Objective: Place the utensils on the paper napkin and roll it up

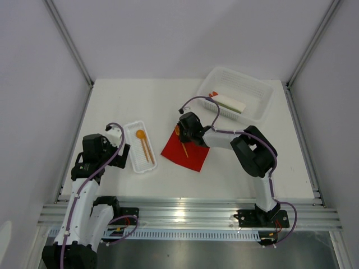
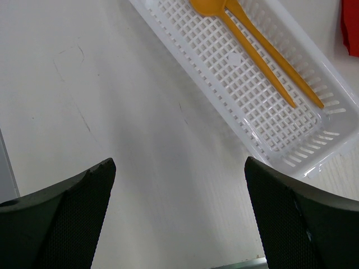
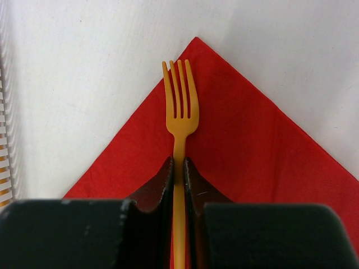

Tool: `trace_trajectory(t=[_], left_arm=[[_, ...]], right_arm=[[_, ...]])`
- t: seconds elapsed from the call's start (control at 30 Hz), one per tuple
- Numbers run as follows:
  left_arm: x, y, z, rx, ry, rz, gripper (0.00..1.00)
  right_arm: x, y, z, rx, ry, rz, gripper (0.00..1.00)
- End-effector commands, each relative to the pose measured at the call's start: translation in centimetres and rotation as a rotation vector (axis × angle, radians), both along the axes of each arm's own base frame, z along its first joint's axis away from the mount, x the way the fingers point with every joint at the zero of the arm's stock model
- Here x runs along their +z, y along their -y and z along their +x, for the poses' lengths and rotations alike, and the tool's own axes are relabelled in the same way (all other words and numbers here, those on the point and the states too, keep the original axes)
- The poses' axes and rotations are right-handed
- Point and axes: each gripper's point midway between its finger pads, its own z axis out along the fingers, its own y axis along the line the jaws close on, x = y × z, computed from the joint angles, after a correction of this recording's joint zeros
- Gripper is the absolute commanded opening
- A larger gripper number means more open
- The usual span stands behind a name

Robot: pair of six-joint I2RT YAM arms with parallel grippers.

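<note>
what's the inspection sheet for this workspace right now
surface: white table, faint scuff marks
job's things: orange fork over a corner of the red napkin; spoon and one more orange utensil lie in the white tray
clutter: mesh basket at the far right, holding a white and green item
hands: right hand shut on the fork's handle; left hand open above the table beside the tray
cables: purple cable along each arm
surroundings: grey walls, metal rail at the near edge

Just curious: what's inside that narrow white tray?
An orange spoon and a second slim orange utensil lie in the tray; nothing covers them, but the second's head is unclear.
</note>
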Motion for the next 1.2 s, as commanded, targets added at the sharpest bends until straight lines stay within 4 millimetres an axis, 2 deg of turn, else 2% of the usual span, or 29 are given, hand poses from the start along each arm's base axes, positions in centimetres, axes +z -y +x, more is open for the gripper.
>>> trace_trajectory(t=[0.0,0.43,0.6,0.87,1.03,1.17], left_arm=[[0.3,0.1,0.5,0.005,0.026,-0.006,1.00],[0.2,0.1,0.4,0.006,0.023,-0.005,0.99],[0.2,0.1,0.4,0.004,0.024,-0.003,1.00],[0.3,0.0,0.4,0.007,0.027,-0.004,0.99],[0.2,0.1,0.4,0.005,0.026,-0.004,0.99],[0.2,0.0,0.4,0.007,0.026,-0.004,1.00]], right_arm=[[1.7,-0.9,1.3,-0.018,0.050,0.026,0.00],[2.4,-1.6,1.9,-0.024,0.081,0.057,0.00],[1.7,-0.7,2.0,-0.045,0.070,0.036,0.00],[0.4,-0.5,1.2,-0.049,0.053,0.016,0.00],[0.4,-0.1,1.3,-0.062,0.055,0.009,0.14],[0.3,-0.1,1.4,-0.063,0.057,0.004,0.18]])
